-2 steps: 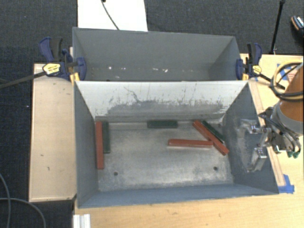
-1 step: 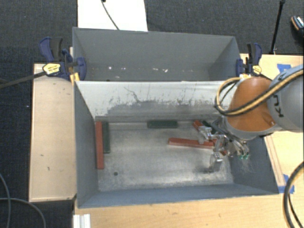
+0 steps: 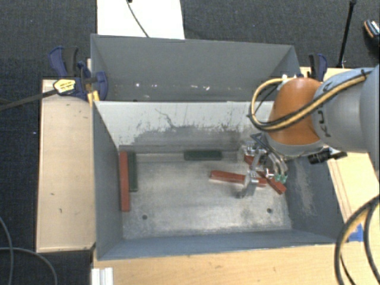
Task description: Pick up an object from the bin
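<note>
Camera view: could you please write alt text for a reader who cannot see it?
The gripper is low in the right of the grey bin, at a red-brown bar on its floor. A dark green bar lies by the back wall; a long red bar and a green strip lie along the left wall.

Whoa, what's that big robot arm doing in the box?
The robot arm reaches into the grey bin from the right. Its tool is down low by a reddish-brown bar lying on the floor there; I can't tell if it grips it. A long red bar and a dark green strip lie along the left wall, and a dark green block sits by the back wall.
</note>
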`<state>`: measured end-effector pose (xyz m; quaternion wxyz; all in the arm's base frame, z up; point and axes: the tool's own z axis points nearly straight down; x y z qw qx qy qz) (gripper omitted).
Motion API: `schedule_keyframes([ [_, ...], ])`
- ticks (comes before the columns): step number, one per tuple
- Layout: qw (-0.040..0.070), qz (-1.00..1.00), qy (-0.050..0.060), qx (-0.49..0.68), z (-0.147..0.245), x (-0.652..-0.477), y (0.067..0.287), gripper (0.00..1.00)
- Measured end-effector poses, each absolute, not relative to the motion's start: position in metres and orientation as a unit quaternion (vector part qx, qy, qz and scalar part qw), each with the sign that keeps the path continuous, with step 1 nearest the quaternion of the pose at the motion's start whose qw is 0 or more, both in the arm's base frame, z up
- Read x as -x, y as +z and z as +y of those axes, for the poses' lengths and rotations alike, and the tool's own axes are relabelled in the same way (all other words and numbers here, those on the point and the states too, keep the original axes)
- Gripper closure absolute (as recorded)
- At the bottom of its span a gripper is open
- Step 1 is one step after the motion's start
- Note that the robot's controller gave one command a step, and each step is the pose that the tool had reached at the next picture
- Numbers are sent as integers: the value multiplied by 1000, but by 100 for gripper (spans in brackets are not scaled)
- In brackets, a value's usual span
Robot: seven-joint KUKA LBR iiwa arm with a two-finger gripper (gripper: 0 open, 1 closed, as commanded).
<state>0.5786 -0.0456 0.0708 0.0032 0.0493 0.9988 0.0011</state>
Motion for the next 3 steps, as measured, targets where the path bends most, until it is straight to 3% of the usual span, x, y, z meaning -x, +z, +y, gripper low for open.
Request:
schedule_keyframes([
  [1, 2, 999, 0, -47, -47, -578, 71, 100],
  [2, 6, 1000, 0, -3, -35, -570, 198, 100],
  [3, 4, 984, -1, 180, -30, -571, 245, 100],
])
